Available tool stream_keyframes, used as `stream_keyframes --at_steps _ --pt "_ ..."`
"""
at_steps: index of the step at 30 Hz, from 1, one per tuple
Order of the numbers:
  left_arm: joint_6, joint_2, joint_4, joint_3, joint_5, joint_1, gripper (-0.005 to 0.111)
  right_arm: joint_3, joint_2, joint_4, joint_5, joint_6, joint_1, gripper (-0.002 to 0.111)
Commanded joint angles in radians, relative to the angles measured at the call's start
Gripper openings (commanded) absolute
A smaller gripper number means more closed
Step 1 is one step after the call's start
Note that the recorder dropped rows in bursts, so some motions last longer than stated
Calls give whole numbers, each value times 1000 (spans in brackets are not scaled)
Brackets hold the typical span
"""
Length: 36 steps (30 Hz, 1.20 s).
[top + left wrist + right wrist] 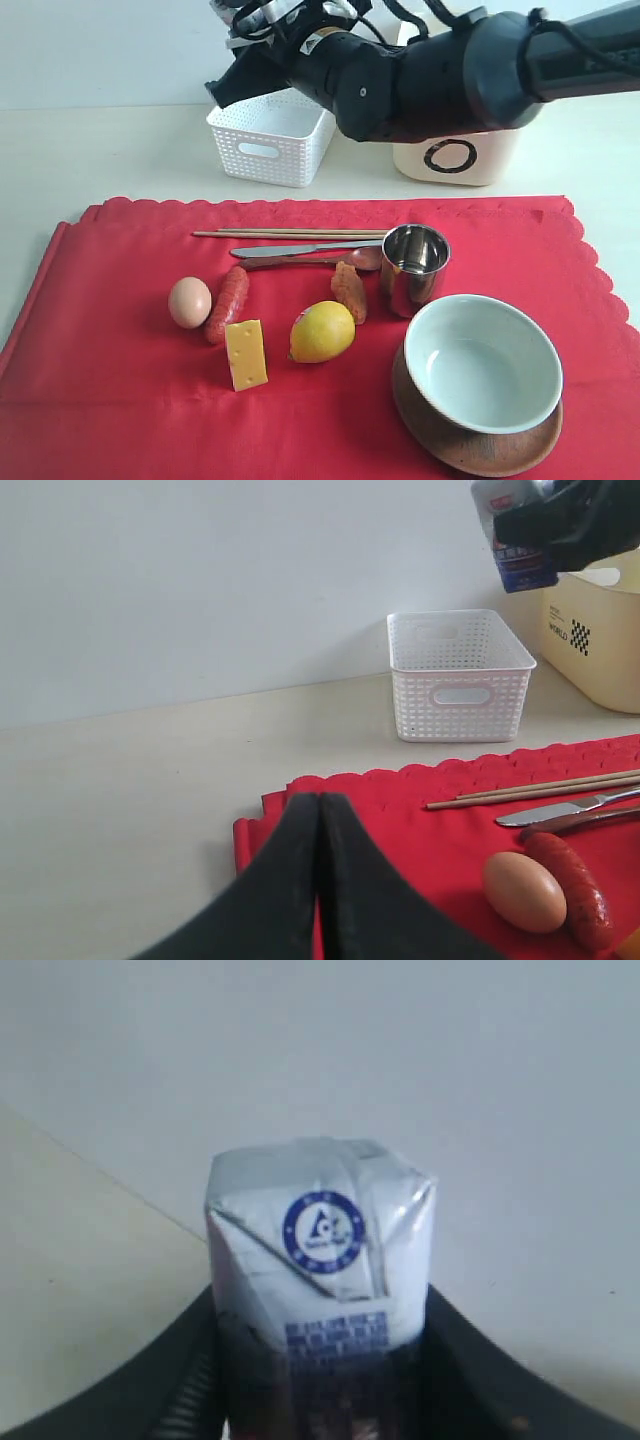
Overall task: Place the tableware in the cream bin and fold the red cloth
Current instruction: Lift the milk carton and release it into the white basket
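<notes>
Aloft near the white perforated basket (270,135), clamped from both sides by the right gripper (322,1365): a small silvery carton (320,1260). Bears a round blue emblem with a triangle-like mark on its folded top; carries lines of blue print lower down, too blurred to read.

Near a corner of the red cloth (120,420), seen only from its own wrist camera: the left gripper (318,815), fingers pressed together on nothing.

Behind the cloth, just beside the basket: the cream bin (470,160). Shows a black ring mark on one side and, in the left wrist view, small dark print that looks like "WORLD" next to a chequered square.

Spread flat on the pale table, the cloth, with all the tableware on it. Toward the back, side by side: wooden chopsticks (290,234), metal knife (300,249), dark wooden spoon (320,261). At their right end, upright: the steel cup (414,265). At front right: the pale bowl (483,362), seated on the brown wooden plate (470,445). To the left: egg (190,302), sausage (228,303), cheese (246,354), lemon (322,332).
</notes>
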Motion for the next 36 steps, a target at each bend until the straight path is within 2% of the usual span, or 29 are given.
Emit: stream_keyframes --at_steps 1,10,18,20,26,32,36 --pt "-5 -6 -1 3 -1 -6 1 -97 83 3 32 149 -42 0" --pt "-2 -6 -1 3 -1 -6 1 -156 176 3 38 391 -104 0" --pt "-2 -6 -1 3 -1 -6 1 -156 178 -60 37 390 -102 2" --pt "-3 -6 -1 3 -1 -6 1 -156 178 -87 37 390 -102 10" --pt "-3 -6 -1 3 -1 -6 1 -156 178 -85 14 409 -102 45" --pt "-1 -6 -1 3 -1 -6 1 -156 178 -83 -26 411 -102 55" --pt "-1 -6 -1 3 -1 -6 1 -156 178 -80 -46 411 -102 67"
